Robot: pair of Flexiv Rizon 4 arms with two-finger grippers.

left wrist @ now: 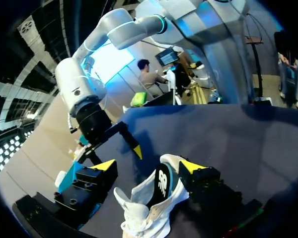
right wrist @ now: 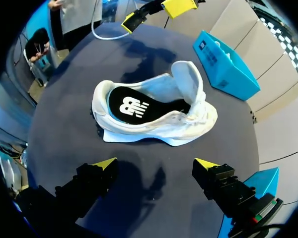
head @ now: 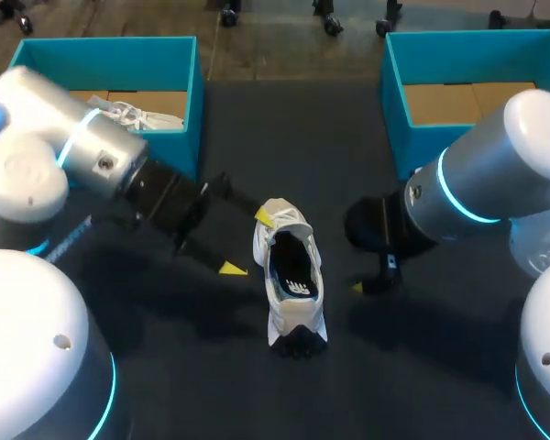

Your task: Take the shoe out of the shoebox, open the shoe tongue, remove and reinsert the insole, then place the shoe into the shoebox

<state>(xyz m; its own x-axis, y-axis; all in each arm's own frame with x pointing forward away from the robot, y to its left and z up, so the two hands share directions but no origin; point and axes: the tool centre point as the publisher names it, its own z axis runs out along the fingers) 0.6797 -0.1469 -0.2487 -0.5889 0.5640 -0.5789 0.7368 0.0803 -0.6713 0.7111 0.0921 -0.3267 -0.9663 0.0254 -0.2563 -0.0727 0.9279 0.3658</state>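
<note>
End effector left (left wrist: 148,166) hovers beside the shoe (right wrist: 154,130), open, likely to steady it; end effector right (right wrist: 155,163), also open, faces the exposed insole (right wrist: 131,106).

My left gripper (left wrist: 148,165) stands wide open in the air beside the white sneaker (left wrist: 141,210), whose dark insole (left wrist: 161,182) shows, on the dark table (left wrist: 248,139).

The surface (head: 211,376) is dark, matte and plain. Soft, blurred shadows lie on it under and beside the left gripper (head: 247,243), and another darkens the patch just ahead of the right gripper (right wrist: 155,163).
</note>
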